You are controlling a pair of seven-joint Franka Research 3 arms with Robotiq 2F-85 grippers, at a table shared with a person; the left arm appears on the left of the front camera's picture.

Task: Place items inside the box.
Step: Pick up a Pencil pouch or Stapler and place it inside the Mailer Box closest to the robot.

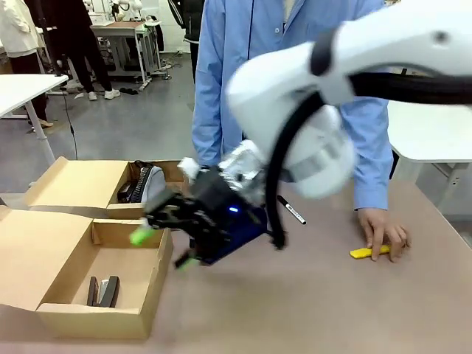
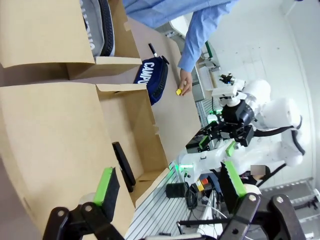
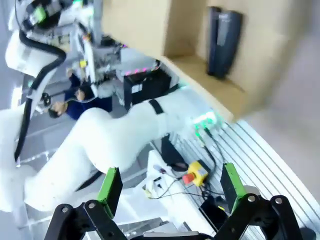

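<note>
A cardboard box (image 1: 96,318) stands open at the near left with a black stapler (image 1: 103,291) lying inside. My right gripper (image 1: 164,249) hangs open and blurred just right of the box, with nothing between its pads; a navy pencil case (image 1: 240,230) lettered "CAMPUS" (image 2: 152,80) lies right behind it. In the right wrist view the open gripper (image 3: 170,186) looks past the box (image 3: 185,25) and the stapler (image 3: 222,40). My left gripper (image 2: 170,185) is open and empty by the box (image 2: 60,140). A black marker pen (image 1: 291,210) lies mid-table. The person's hand (image 1: 383,232) rests on a yellow utility knife (image 1: 366,253).
A second open box (image 1: 74,184) stands behind the first and holds a grey case (image 1: 144,184). The person in a blue shirt (image 1: 243,74) stands at the far edge. Bare table lies at the near right.
</note>
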